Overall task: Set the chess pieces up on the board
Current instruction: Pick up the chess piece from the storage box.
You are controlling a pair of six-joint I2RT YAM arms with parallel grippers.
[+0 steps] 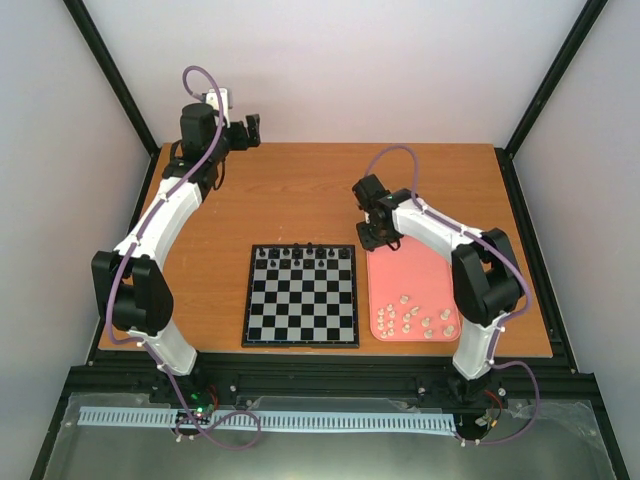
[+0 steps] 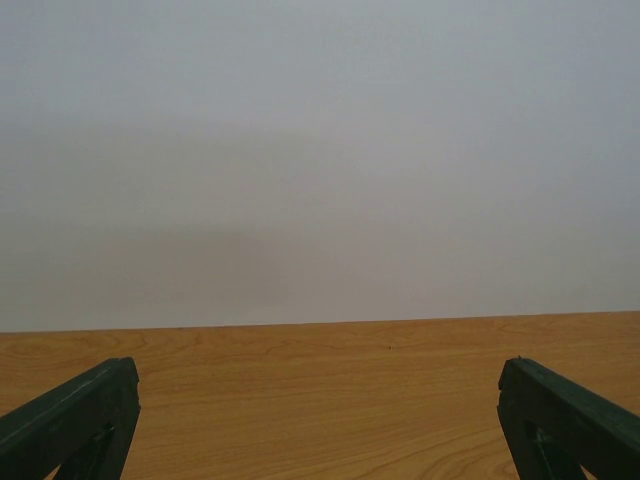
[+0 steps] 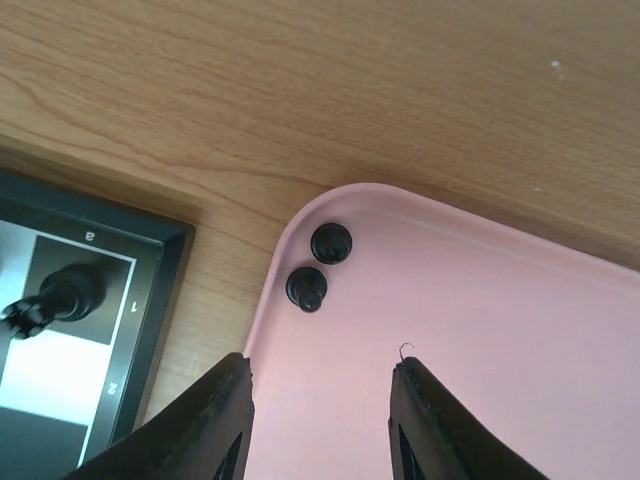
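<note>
The board (image 1: 300,312) lies at the middle of the table with several black chess pieces (image 1: 300,252) along its far row. Two more black pieces (image 3: 331,243) (image 3: 306,289) stand in the far-left corner of the pink tray (image 3: 480,340). My right gripper (image 3: 323,365) hangs open just above that corner, short of the two pieces, with nothing between its fingers. One black piece (image 3: 60,297) stands on the board's corner (image 3: 165,290) to its left. My left gripper (image 2: 320,420) is open and empty at the table's far left (image 1: 250,130), facing the wall.
Several cream-white pieces (image 1: 415,320) are clustered at the near end of the pink tray (image 1: 420,280), right of the board. Bare wooden table (image 1: 300,190) lies beyond the board. Grey walls close in the table at the back and sides.
</note>
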